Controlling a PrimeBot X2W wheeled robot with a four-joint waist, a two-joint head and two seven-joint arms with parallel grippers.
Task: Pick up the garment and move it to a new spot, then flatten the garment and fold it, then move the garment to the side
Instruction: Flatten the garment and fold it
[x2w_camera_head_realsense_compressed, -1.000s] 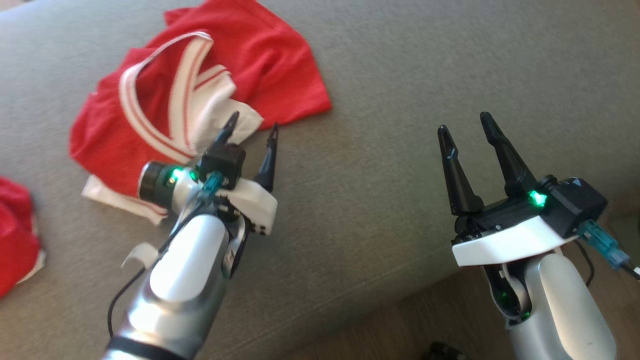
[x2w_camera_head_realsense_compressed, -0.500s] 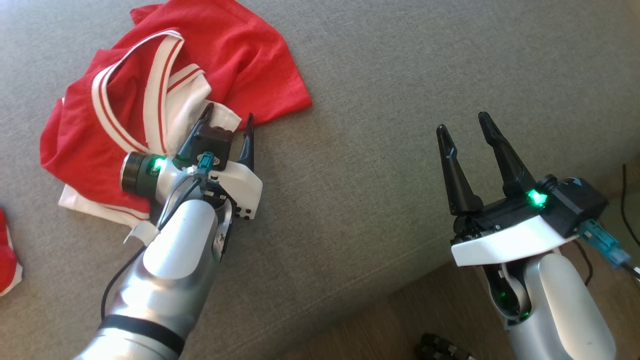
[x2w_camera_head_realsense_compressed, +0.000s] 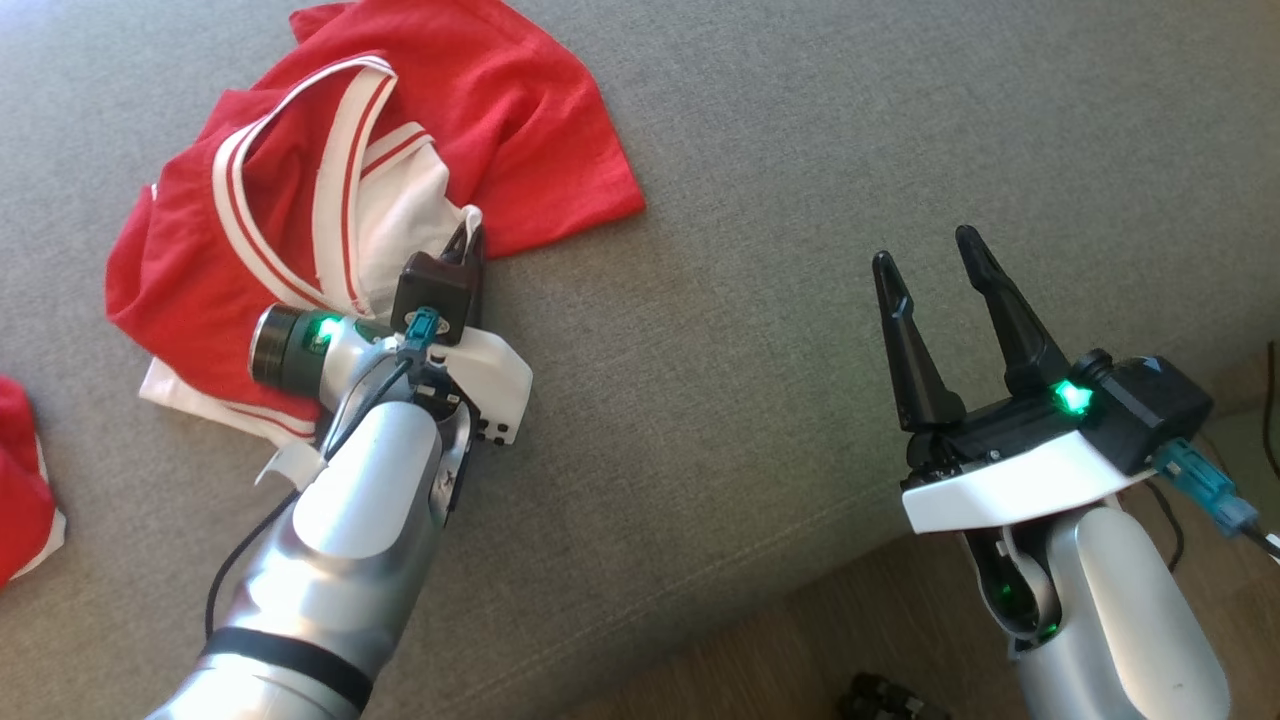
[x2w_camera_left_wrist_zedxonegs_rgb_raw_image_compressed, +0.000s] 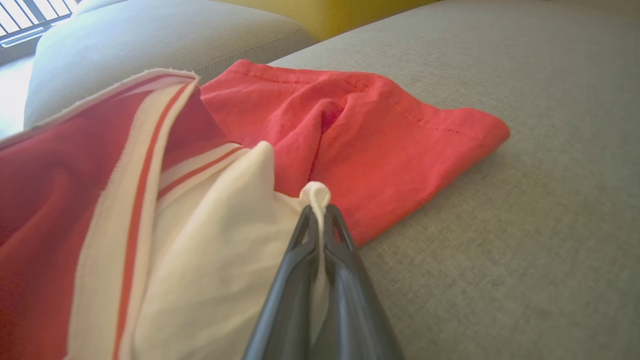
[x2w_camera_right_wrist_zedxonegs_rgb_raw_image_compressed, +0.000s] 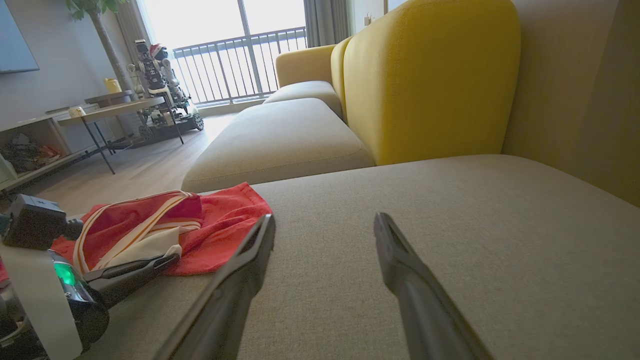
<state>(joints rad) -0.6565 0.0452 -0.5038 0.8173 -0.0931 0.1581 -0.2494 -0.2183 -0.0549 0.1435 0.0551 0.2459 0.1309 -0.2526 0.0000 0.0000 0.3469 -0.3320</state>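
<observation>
The garment (x2w_camera_head_realsense_compressed: 270, 220) is red with white striped trim and lies crumpled on the grey sofa seat (x2w_camera_head_realsense_compressed: 760, 200) at the upper left. My left gripper (x2w_camera_head_realsense_compressed: 468, 238) is shut on the garment's white corner, and a pinch of white cloth (x2w_camera_left_wrist_zedxonegs_rgb_raw_image_compressed: 316, 192) bulges out between the closed fingertips. The garment (x2w_camera_right_wrist_zedxonegs_rgb_raw_image_compressed: 150, 230) and my left gripper (x2w_camera_right_wrist_zedxonegs_rgb_raw_image_compressed: 172, 257) also appear at the lower left of the right wrist view. My right gripper (x2w_camera_head_realsense_compressed: 925, 250) hovers open over the bare seat to the right, well away from the garment, with nothing between its fingers (x2w_camera_right_wrist_zedxonegs_rgb_raw_image_compressed: 250, 270).
Another piece of red cloth (x2w_camera_head_realsense_compressed: 25, 490) lies at the left edge of the seat. The sofa's front edge runs diagonally at lower right, with wooden floor (x2w_camera_head_realsense_compressed: 800, 650) beyond. A yellow backrest (x2w_camera_right_wrist_zedxonegs_rgb_raw_image_compressed: 430, 80) rises behind the seat. A low table (x2w_camera_right_wrist_zedxonegs_rgb_raw_image_compressed: 110, 107) stands across the room.
My left gripper moved forward onto the garment's white corner and closed on it; it was open before. The right gripper stayed open and still. The camera shifted slightly.
</observation>
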